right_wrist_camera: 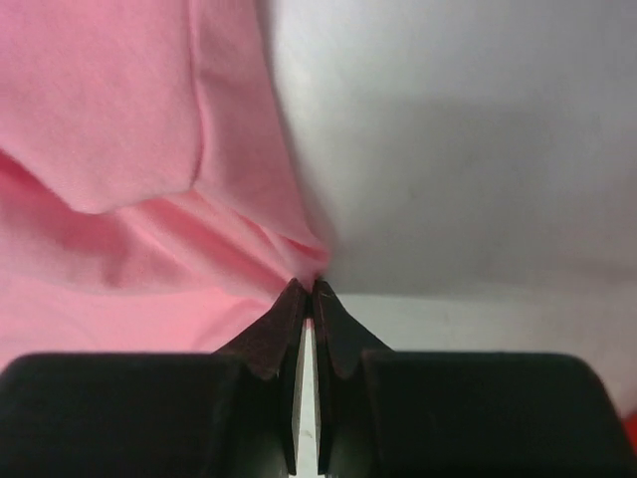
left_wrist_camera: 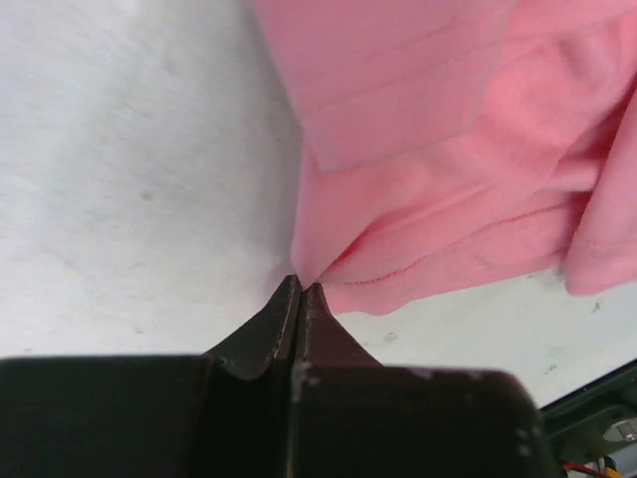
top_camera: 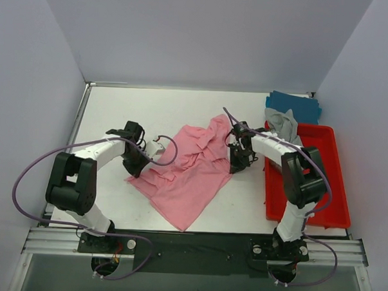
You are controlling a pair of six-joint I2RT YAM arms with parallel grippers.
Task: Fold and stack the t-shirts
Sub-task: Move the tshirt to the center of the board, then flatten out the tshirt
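The pink t-shirt (top_camera: 189, 171) lies spread and rumpled in the middle of the white table (top_camera: 137, 107). My left gripper (top_camera: 136, 167) is shut on its left edge; the left wrist view shows the jaws (left_wrist_camera: 302, 289) pinching a fold of pink cloth (left_wrist_camera: 448, 179). My right gripper (top_camera: 235, 165) is shut on the shirt's right edge; the right wrist view shows the tips (right_wrist_camera: 307, 289) pinching pink cloth (right_wrist_camera: 119, 149). The teal-blue t-shirt (top_camera: 299, 105) lies at the far right corner. The grey t-shirt (top_camera: 282, 122) hangs over the bin's far end.
A red plastic bin (top_camera: 308, 176) stands along the right side of the table, close to my right arm. Grey walls enclose the table on the left, back and right. Purple cables loop from both arms.
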